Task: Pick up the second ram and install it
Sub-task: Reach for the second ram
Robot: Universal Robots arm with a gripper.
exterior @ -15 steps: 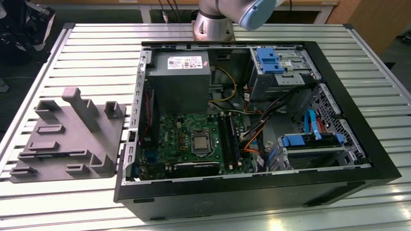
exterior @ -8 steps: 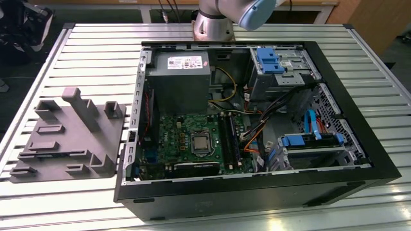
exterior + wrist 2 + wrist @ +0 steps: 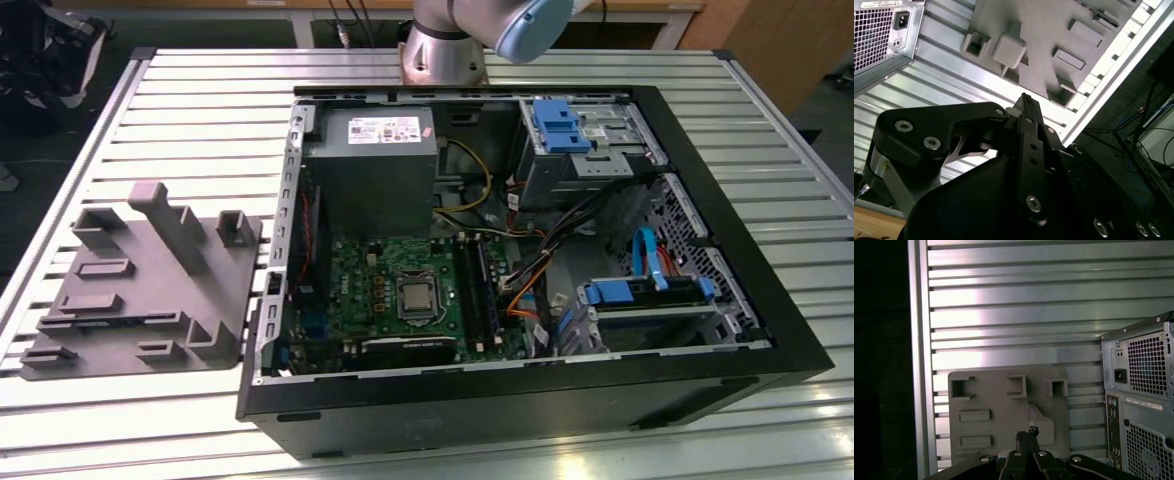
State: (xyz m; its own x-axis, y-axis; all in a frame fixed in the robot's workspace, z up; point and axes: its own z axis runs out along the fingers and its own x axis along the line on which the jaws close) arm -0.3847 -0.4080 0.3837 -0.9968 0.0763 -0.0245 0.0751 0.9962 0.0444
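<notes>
My gripper (image 3: 1026, 433) hangs above the gray holder (image 3: 994, 395), fingers pressed together, pinching nothing. The ram (image 3: 481, 285) seems seated in its slot in the holder.

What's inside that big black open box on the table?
A grey power supply, a green motherboard, orange cables and blue drive brackets. Whatever lies beneath the power supply and cables is hidden.

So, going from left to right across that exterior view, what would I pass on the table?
Grey holder plate → grey power supply box inside the open computer case → long black memory slots on the green motherboard → drive cage with blue clips.
</notes>
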